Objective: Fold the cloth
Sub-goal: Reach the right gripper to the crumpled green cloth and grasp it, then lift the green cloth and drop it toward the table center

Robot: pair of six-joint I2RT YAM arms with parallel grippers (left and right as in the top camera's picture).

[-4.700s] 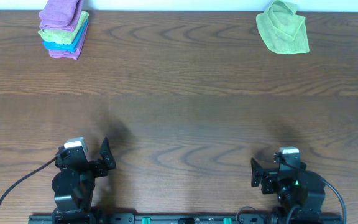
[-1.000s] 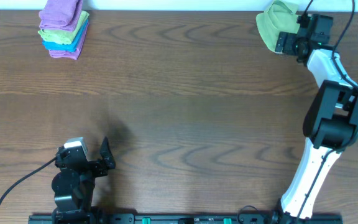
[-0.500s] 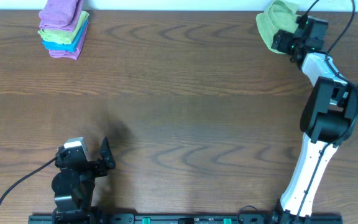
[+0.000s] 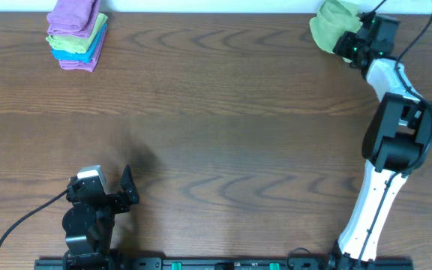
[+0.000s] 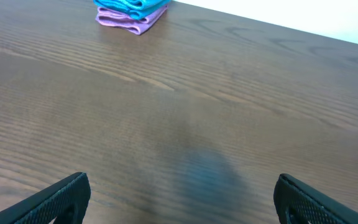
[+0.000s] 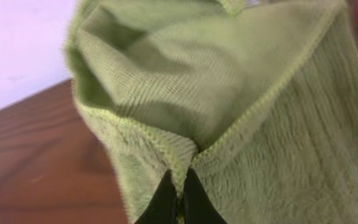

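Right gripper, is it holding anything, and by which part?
The right gripper is shut on the lime-green cloth, pinching a stitched edge of it; the left gripper is open and holds nothing.

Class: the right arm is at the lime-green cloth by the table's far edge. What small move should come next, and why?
Probably lift slightly and draw the lime-green soft microfibre cloth toward the middle of the wooden table: the right gripper is shut on its hem, and the cloth lies bunched at the far edge.
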